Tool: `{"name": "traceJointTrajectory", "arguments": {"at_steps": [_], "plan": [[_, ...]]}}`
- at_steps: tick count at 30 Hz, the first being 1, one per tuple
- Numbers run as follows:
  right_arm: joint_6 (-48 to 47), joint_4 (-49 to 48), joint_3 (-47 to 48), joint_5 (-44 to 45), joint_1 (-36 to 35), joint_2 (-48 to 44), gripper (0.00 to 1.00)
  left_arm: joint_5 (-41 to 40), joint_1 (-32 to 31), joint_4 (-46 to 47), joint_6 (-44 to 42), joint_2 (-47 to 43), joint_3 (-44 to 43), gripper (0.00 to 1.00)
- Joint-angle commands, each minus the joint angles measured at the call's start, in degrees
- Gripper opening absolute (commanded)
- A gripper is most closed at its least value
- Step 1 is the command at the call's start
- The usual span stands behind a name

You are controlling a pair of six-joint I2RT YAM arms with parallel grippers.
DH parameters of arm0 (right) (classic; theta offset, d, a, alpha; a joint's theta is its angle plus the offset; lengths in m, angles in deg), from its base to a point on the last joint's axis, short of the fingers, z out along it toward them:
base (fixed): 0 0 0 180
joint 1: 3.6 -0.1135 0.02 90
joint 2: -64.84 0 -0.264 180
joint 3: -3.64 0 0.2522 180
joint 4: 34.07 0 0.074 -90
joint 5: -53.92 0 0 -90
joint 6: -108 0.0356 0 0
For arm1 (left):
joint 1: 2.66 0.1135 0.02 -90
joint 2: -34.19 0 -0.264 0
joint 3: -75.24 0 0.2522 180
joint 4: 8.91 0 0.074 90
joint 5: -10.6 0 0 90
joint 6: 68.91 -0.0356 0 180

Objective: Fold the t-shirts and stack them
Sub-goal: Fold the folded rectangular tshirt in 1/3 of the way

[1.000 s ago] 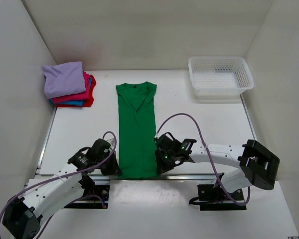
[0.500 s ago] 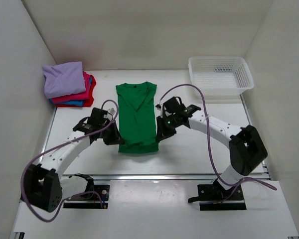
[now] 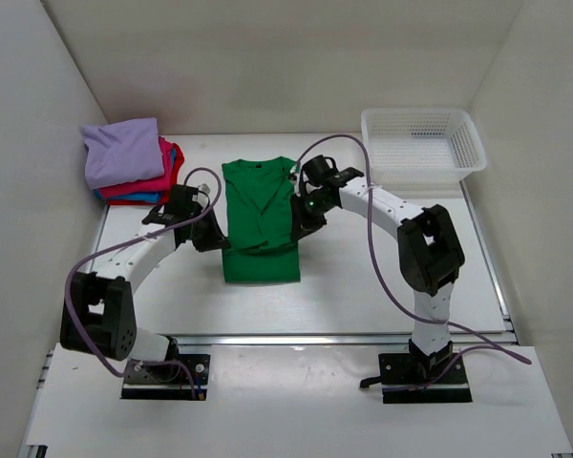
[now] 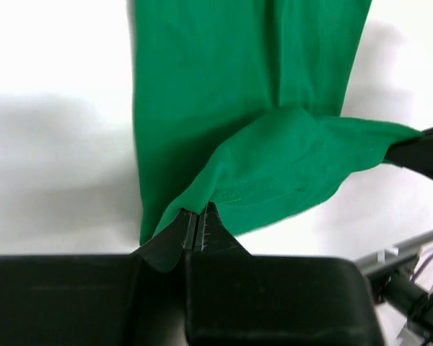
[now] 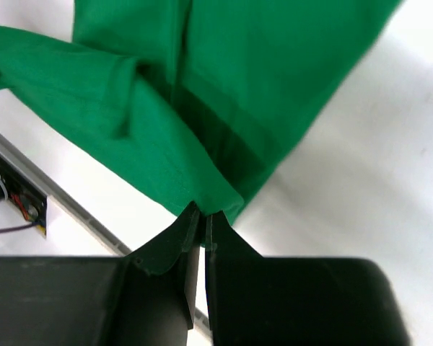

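At the near edge of the bench (image 3: 363,286) sit both arm bases. Just beyond, mid-bench, the green t-shirt (image 3: 260,267) lies lengthwise, narrowed, sleeves tucked in. Its near end is a fold crease. The hem end is lifted and doubled back toward the collar.

Left end effector (image 3: 220,244) is pressed together, pinching the left hem corner. Its wrist view shows cloth caught between the tips, with hem stitching just past them. Right end effector (image 3: 296,227) is likewise pressed together, pinching the right hem corner, and its own wrist view shows cloth in the tips. The hem sags a little between the two grips and hangs above the lower layer, not yet laid down. The collar end, with its dark neckband, lies flat and points at the far edge.

Far left corner: stack of folded t-shirts (image 3: 124,153), lavender on top, pink-red and blue under it, well apart from the green one. Far right corner: white mesh basket (image 3: 420,143).

Step, by my judgement: a fold of the green shirt, hem to mid-shirt, nearly done. Stacking is not yet done. The next move calls for taking both corners to about mid-shirt together, level and at an equal pace, so the hem lands square, well short of the shoulders. Then lower and let go. An uneven pull would likely skew the fold or drag the lower layer.
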Motion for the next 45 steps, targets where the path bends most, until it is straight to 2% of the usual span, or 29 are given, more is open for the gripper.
{"name": "traceJointTrajectory", "arguments": {"at_steps": [1,12,14,15,16,19,20,22,24,27,29,32,36,41,45], "plan": [[-1.93,1.71,6.16,0.14,0.98,2.07,0.00,-0.71,0.45,5.60,-0.43,2.58,-3.30,0.01],[-3.25,2.52,13.90,1.10,4.23,8.84,0.01,-2.91,1.59,9.92,-0.86,10.93,-7.35,0.04],[-3.25,1.99,14.69,1.28,4.15,10.07,0.02,-3.17,1.86,10.79,-0.43,12.43,-8.14,0.13],[-3.16,1.81,15.83,1.37,4.58,10.51,0.03,-3.09,2.38,11.32,-0.17,13.04,-8.75,0.23],[-2.99,1.55,16.62,0.85,4.85,11.56,0.07,-2.56,2.74,12.19,0.10,14.09,-9.20,0.34],[-2.63,0.58,20.75,0.40,5.64,13.85,0.25,-2.82,3.88,13.96,1.06,16.29,-11.82,0.51],[-2.46,0.32,21.37,0.49,5.90,14.29,0.31,-2.48,4.58,15.01,1.67,16.99,-12.36,0.53],[-1.84,-1.25,22.60,1.90,5.91,14.21,0.36,-1.33,4.67,17.03,3.17,18.31,-14.12,0.58],[-1.32,-3.89,21.91,2.60,6.17,13.16,0.42,-2.64,5.28,19.57,5.10,18.23,-15.00,0.59],[-0.09,-9.16,17.35,3.04,6.34,10.09,0.46,-3.52,5.64,22.57,5.82,14.90,-11.59,0.59],[-0.26,-9.96,14.98,3.22,7.04,6.84,0.46,-3.35,5.64,21.44,4.15,11.74,-10.00,0.57],[-1.31,-8.31,9.45,4.61,6.70,3.23,0.45,-3.17,4.50,14.33,-0.76,7.44,-6.49,0.53],[-1.23,-6.10,-1.44,9.01,2.93,-4.05,0.44,-5.90,-0.59,5.89,-5.70,-0.03,2.46,0.52],[4.82,-12.15,-15.86,11.21,-1.99,-10.75,0.44,-8.10,-3.68,7.27,-2.54,-8.03,13.71,0.58],[9.57,-15.24,-21.24,13.40,-5.77,-12.86,0.45,-11.07,-4.73,11.58,1.76,-12.70,19.70,0.62]]}}
